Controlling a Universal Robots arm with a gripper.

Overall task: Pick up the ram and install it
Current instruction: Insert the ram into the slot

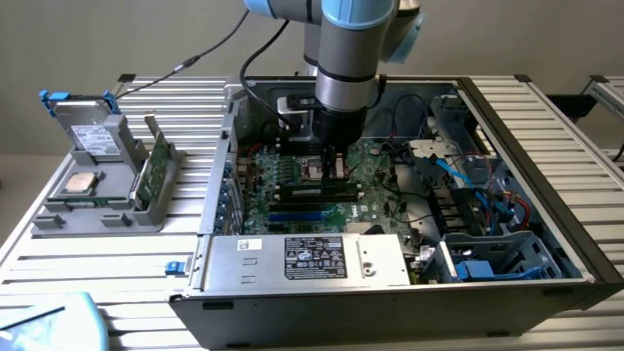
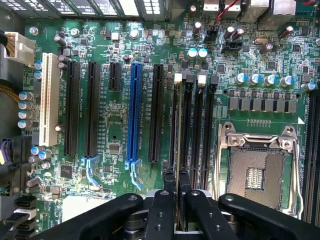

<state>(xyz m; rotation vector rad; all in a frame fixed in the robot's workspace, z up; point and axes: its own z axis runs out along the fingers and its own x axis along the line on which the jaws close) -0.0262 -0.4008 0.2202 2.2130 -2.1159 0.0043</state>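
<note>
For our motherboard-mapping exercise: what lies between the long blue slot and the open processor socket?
The wrist view shows one black expansion slot, then the bank of memory slots, between the blue slot and the processor socket.

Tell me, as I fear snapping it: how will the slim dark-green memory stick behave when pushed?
The slim dark-green memory stick is a thin flat board, so probably stiff and light, yet breakable if bent. It stands on edge between the black gripper's fingers, so an off-centre push may tilt it.
</note>
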